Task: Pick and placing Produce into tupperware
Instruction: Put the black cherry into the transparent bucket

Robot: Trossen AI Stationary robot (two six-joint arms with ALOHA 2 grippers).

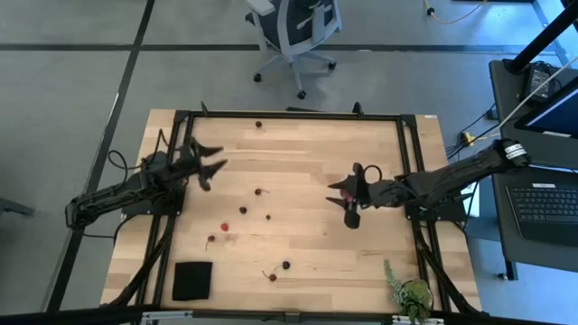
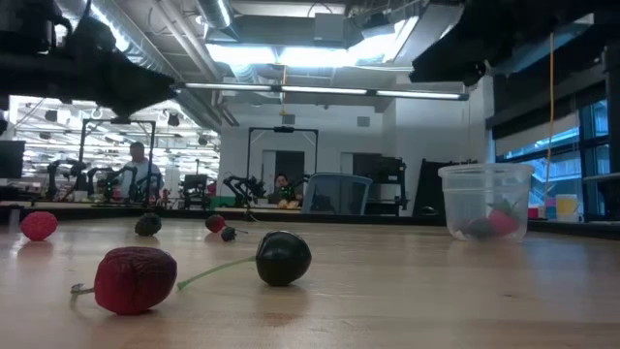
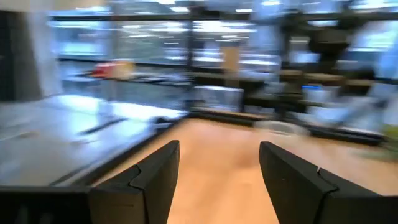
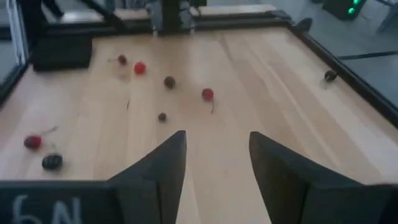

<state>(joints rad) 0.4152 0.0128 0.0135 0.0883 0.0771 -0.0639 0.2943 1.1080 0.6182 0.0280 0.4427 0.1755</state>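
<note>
The produce, small red and dark maroon fruits, lies scattered on the wooden table: several red (image 1: 224,227), several dark (image 1: 258,192), with a pair near the front edge (image 1: 286,265). In the low view a wrinkled red fruit (image 2: 135,280) and a dark one (image 2: 283,258) rest close to the camera. The tupperware (image 2: 484,201) stands upright at the right with red fruit in its bottom. It shows just below my right gripper (image 1: 341,193), which is raised and open (image 4: 217,162) with nothing between its fingers. My left gripper (image 1: 215,158) is moving, part open (image 3: 217,168), at the table's left.
A flat black pad (image 1: 191,280) lies at the front left. A leafy green plant (image 1: 411,293) stands at the front right corner. One lone fruit (image 1: 258,125) sits near the far edge. A black frame (image 1: 289,116) runs around the table top.
</note>
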